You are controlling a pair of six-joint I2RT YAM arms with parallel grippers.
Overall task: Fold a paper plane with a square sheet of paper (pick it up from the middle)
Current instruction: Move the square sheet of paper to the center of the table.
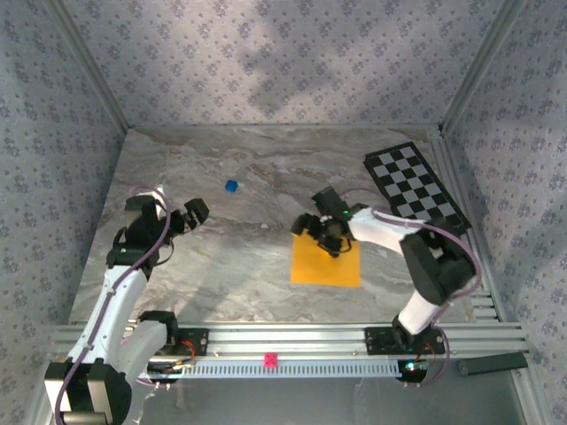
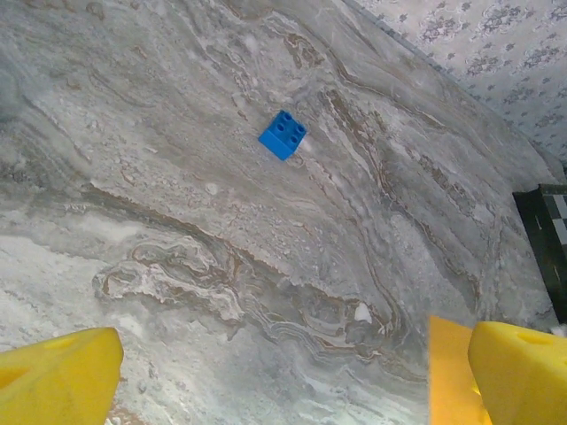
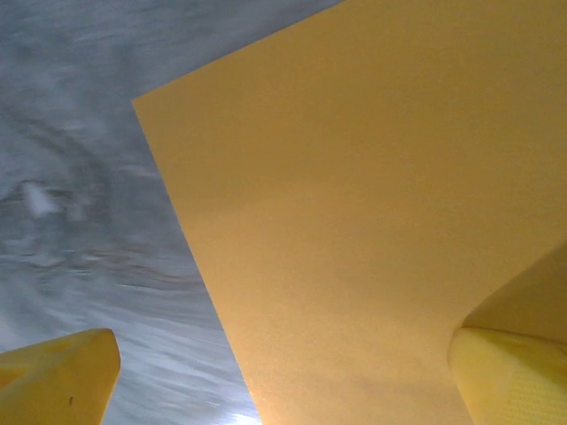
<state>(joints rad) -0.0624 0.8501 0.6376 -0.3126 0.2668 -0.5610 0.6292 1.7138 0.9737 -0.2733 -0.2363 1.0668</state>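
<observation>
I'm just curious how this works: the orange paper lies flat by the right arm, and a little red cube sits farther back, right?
Not quite: the cube is blue, not red; the left wrist view shows it clearly. The orange paper does lie flat by the right arm, with the cube farther back.

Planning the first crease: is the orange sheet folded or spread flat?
Spread flat. The square sheet of paper lies as a full square on the table; the right wrist view shows no crease.
</observation>
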